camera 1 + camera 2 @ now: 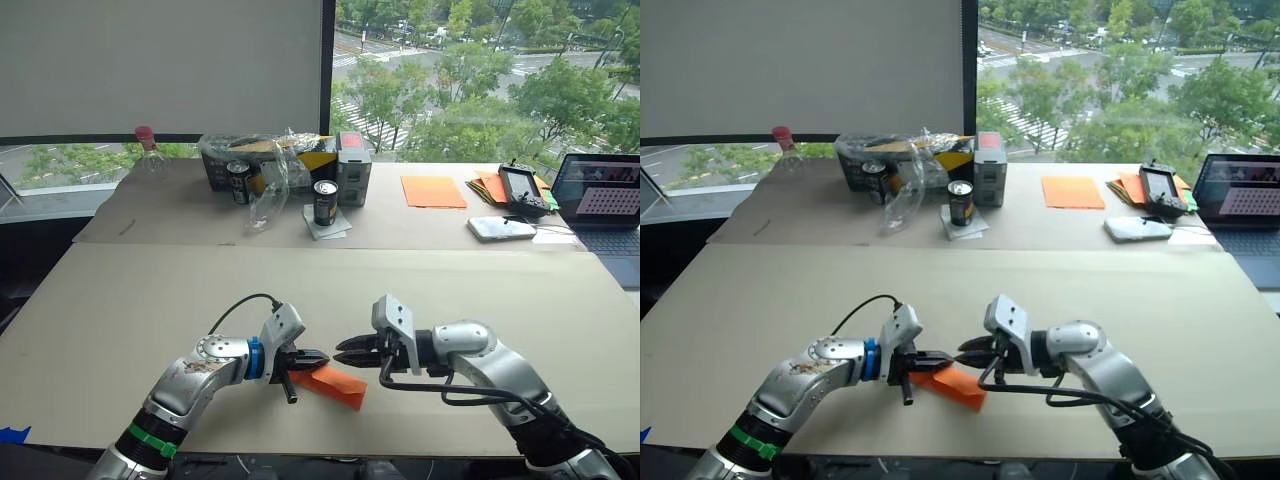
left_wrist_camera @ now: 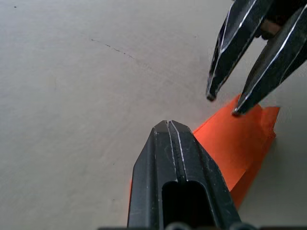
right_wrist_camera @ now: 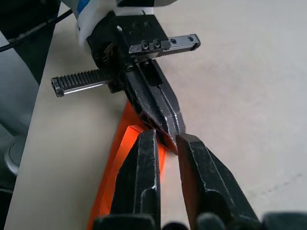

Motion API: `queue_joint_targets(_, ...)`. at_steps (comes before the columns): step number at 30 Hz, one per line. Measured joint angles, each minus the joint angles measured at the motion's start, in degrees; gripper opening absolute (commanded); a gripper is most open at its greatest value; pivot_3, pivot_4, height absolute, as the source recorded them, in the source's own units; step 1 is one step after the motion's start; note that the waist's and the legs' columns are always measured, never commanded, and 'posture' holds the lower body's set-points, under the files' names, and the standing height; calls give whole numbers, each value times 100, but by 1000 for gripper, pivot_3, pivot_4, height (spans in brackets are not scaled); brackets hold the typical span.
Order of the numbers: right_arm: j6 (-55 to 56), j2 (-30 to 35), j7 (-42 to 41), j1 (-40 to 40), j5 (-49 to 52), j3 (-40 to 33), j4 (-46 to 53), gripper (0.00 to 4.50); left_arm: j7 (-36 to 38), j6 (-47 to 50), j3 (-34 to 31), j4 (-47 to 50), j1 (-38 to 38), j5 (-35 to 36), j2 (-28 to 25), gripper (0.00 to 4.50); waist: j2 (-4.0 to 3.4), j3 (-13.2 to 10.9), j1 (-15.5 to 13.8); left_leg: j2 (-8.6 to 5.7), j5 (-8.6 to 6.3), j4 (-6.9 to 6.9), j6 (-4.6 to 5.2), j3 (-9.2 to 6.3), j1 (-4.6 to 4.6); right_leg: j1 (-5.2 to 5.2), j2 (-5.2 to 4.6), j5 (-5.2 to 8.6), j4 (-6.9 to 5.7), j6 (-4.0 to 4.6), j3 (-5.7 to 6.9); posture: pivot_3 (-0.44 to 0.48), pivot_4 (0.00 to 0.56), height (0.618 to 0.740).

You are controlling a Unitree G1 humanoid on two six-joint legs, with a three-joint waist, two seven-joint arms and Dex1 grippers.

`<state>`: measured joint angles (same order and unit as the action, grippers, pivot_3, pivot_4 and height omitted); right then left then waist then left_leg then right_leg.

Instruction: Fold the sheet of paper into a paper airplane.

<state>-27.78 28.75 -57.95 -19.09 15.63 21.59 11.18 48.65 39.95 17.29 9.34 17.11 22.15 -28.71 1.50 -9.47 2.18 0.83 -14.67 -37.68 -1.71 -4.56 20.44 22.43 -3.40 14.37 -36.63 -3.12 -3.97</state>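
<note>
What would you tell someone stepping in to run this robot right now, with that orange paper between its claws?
Left gripper: shut on the paper airplane, holding it just above the table.
Right gripper: slightly open, tips at the paper's edge facing the left gripper; contact unclear.
Done: the paper is already folded into a narrow layered wedge.
Left: remaining folds, probably the wings; finished shape can't be confirmed.
Spare orange sheet lies far across the table.

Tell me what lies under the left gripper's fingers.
Under the left gripper is the folded orange paper, held just above the table. Its shut fingers pinch one edge and hide the part beneath. The right gripper, slightly open, hovers at the same edge.
</note>
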Motion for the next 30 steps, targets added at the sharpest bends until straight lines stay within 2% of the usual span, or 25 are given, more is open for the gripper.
queue_joint_targets(6, 171, -1, 48, 57, -272, 98, -343, 26, -43, 10, -23, 51, -39, 0, 17, 0, 0, 0, -2, 0, 0, 0, 0, -1, -2, -3, 0, 0, 1, 0, 1, 0, 150, 730)
queue_joint_targets(14, 361, 322, -58, 354, -311, 24, -154, 26, -66, 23, -58, 81, -60, 11, 6, 0, 0, 2, 9, 0, -1, 1, -1, 0, -12, -13, 0, 2, 5, -3, 1, 0, 150, 730)
queue_joint_targets(20, 442, 350, -69, 449, -318, 59, -121, 26, 220, -128, -4, 260, -226, -39, -470, 0, -3, 8, 51, 4, -1, 19, -1, 2, -23, -14, 3, 4, 7, 0, -1, 0, 150, 730)
queue_joint_targets(26, 441, 368, -66, 479, -316, 19, -142, 26, 258, -318, 59, 299, -264, -163, -532, 0, -4, 14, 37, 5, -1, 29, -1, 1, -25, -16, 3, 5, 19, 1, 0, 0, 150, 730)
queue_joint_targets(30, 440, 617, -113, 699, -187, -190, -32, 26, 291, -479, 156, 279, -295, -241, -538, 0, -12, 25, 3, 3, -1, 41, 0, 1, -23, -23, 0, 4, 45, 1, 1, 0, 150, 730)
